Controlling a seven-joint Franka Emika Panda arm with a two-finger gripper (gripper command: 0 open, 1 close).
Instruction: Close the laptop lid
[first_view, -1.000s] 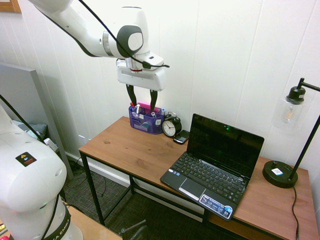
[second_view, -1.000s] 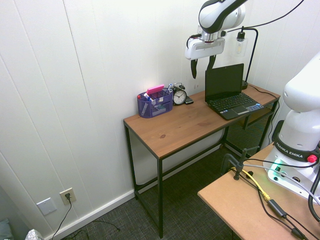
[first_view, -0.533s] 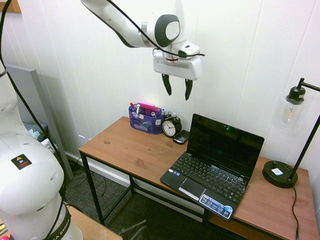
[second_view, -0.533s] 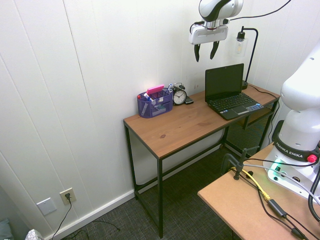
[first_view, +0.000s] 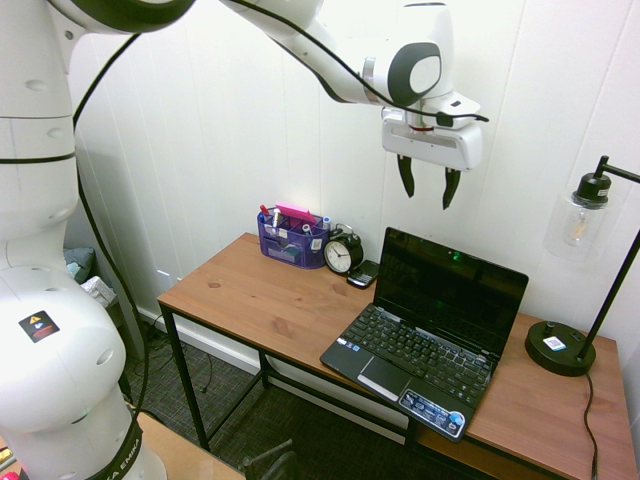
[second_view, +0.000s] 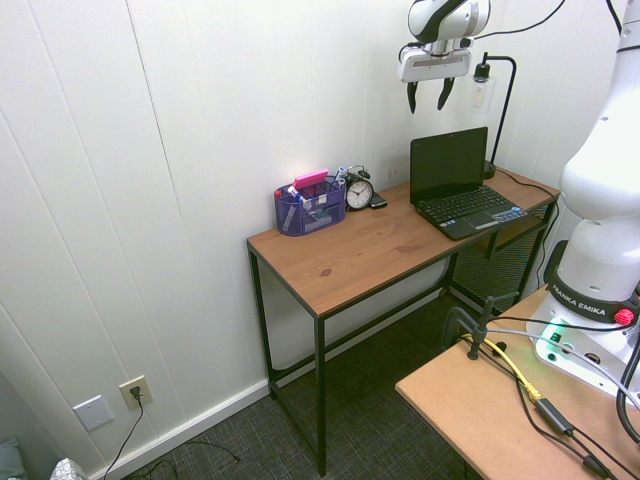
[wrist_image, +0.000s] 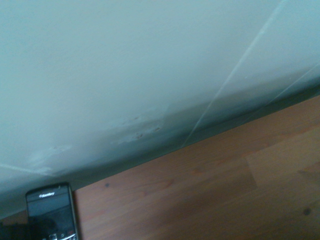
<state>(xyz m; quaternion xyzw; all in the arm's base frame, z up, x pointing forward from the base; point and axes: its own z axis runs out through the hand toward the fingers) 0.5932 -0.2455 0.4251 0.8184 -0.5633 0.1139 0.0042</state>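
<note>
The laptop lid (first_view: 450, 285) stands upright and open, a thin black panel with a dark glossy screen, hinged to a small black netbook (first_view: 415, 357) with stickers on its palm rest. From the other side the laptop lid (second_view: 449, 164) faces the room at the desk's right end. My gripper (first_view: 425, 190) hangs open in the air well above the lid's top edge, close to the white wall, holding nothing. The gripper (second_view: 428, 97) shows the same way in the second exterior view. The lid is out of the wrist view.
The wooden desk (first_view: 260, 295) carries a purple organiser (first_view: 291, 241), an alarm clock (first_view: 342, 253) and a black phone (first_view: 362, 273), the phone (wrist_image: 51, 212) also in the wrist view. A black desk lamp (first_view: 580, 270) stands right of the laptop. The wall is close behind.
The gripper has travelled from out over the desk, left of the laptop, rightward and toward the wall, rising, to a spot above the laptop lid. It stayed open. The laptop has not moved.
</note>
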